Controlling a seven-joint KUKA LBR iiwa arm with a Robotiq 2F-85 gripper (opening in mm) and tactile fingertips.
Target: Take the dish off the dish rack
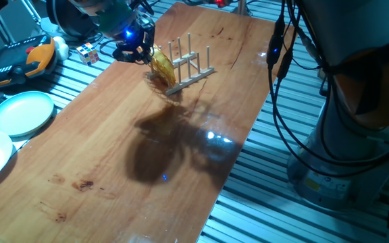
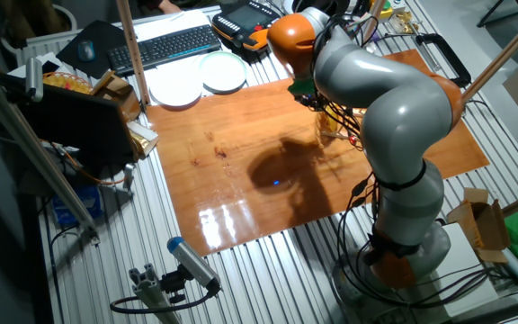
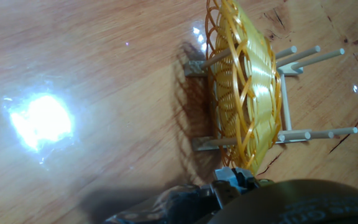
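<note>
Wicker dish (image 3: 241, 93): one, upright in one dish rack (image 1: 191, 67).

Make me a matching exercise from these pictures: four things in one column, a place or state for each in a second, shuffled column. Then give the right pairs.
Things:
1. dish
2. dish rack
3. pale green plate
4. keyboard

Places or states:
A. lies flat off the wooden table's left edge in one fixed view
B. stands on edge between upright pegs
C. rests at the far end of the wooden table, pegs up
D. sits behind the plates in the other fixed view

Pairs: 1-B, 2-C, 3-A, 4-D
</note>
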